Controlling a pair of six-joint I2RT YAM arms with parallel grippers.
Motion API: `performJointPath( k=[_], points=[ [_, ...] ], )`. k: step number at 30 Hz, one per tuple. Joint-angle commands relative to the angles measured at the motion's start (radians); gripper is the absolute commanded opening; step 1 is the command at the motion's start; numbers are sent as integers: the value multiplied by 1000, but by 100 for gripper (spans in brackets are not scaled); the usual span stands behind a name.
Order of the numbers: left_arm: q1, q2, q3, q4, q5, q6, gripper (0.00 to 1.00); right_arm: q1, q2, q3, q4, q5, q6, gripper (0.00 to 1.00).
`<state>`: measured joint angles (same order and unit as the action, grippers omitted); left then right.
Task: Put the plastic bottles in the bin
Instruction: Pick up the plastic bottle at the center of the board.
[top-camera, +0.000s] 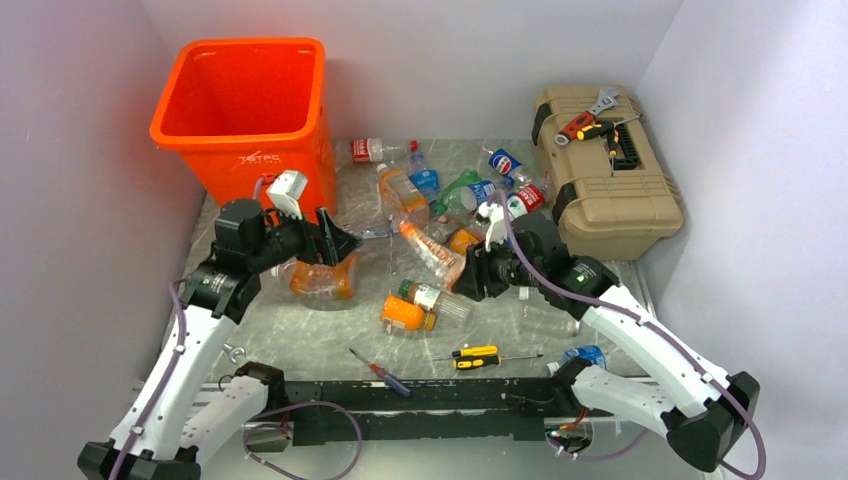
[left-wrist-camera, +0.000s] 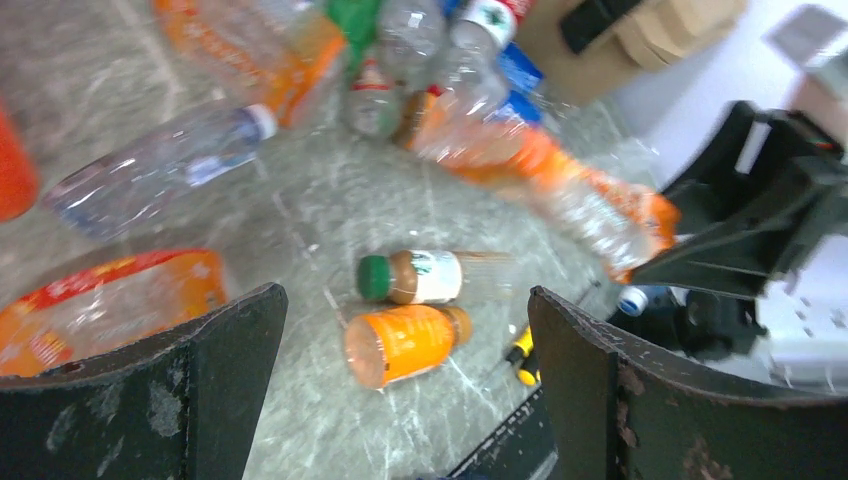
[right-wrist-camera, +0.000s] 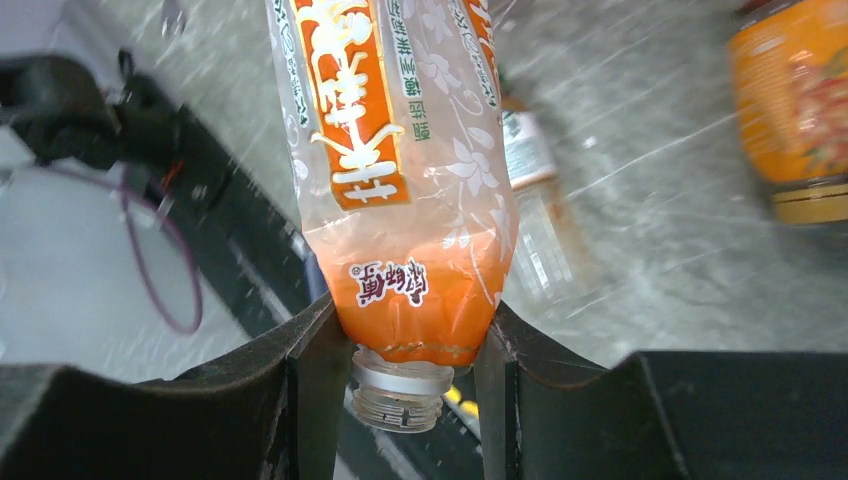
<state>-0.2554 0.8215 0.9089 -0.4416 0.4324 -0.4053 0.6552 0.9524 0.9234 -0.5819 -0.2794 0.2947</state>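
Glossy orange plastic: bin (top-camera: 230, 160), eleven o'clock. Clear crinkled plastic: orange-labelled bottle (right-wrist-camera: 400, 150). Matt tan plastic: toolbox (top-camera: 620, 200), two o'clock.

The right pincer (right-wrist-camera: 405, 350) grips a clear, orange-labelled bottle (right-wrist-camera: 400, 150) just below its uncapped threaded neck, with one finger pressed to each side. Beyond it is the streaked grey desk (right-wrist-camera: 640, 220). A second bottle (right-wrist-camera: 790, 110), orange, lies at top right. Behind the held one, blurred, is perhaps a third bottle (right-wrist-camera: 535, 200).

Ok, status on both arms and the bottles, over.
Right gripper shut on orange-label bottle, neck end. Left gripper open, empty, just in front of bin. Other bottles loose on table, none visible in bin.
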Motion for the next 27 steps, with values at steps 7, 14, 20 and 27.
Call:
performJointPath(
  k=[7,14,20,27],
  points=[
    [-93,83,192,37,464,276,99,64,58,18,-73,-176,-22,35],
    [-259,135,255,-212,228,791,100,92,88,53,-94,-164,-11,36],
    [-431,159,263,-255,1,1070,99,92,94,72,-145,-150,-24,36],
    [-555,272,329,-270,-13,1167,99,95,100,102,-151,-225,-43,39]
  ],
)
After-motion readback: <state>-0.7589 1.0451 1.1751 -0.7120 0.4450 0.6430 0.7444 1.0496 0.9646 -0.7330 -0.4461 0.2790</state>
